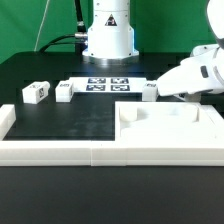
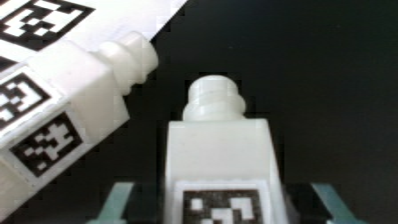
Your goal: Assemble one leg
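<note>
My base (image 1: 108, 35) stands just behind the marker board (image 1: 108, 85). My white wrist (image 1: 198, 72) hangs on the exterior view's right of that board, slanting down toward its right end. My gripper (image 1: 157, 92) sits low, just beside that end of the marker board, its tips too small to make out from the exterior view. In the wrist view my two fingers (image 2: 125, 202) flank the leg (image 2: 222, 150), one on each side, jaws drawn in close against its body, and its peg end points away from my palm.
</note>
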Robot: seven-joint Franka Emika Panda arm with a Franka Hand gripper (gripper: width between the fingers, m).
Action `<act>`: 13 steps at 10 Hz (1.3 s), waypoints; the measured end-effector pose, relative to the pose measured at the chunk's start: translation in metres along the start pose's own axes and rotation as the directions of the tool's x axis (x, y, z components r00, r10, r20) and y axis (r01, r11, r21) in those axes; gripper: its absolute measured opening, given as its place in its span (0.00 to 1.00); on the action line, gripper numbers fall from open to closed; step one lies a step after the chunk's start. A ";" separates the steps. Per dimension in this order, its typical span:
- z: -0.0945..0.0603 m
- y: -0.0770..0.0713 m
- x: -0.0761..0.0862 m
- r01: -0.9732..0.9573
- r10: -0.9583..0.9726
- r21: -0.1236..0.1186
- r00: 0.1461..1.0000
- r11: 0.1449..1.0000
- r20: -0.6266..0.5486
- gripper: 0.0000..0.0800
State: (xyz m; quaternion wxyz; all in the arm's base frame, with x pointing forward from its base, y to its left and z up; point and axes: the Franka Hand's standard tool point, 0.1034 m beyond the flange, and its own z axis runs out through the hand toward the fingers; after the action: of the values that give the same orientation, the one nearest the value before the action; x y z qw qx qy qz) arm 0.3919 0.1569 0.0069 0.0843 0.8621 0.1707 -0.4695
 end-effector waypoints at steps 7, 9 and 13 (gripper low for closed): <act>-0.036 0.010 -0.051 0.001 -0.002 -0.024 0.998 1.000 -0.066 0.36; -0.041 0.010 -0.040 -0.001 -0.002 -0.021 0.989 1.000 -0.149 0.36; -0.066 0.031 -0.047 0.027 -0.059 -0.069 0.854 0.997 -0.517 0.36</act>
State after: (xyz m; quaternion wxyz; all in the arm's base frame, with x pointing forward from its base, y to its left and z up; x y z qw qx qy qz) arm 0.4310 0.1386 0.0820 0.0503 0.9499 0.2201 -0.2163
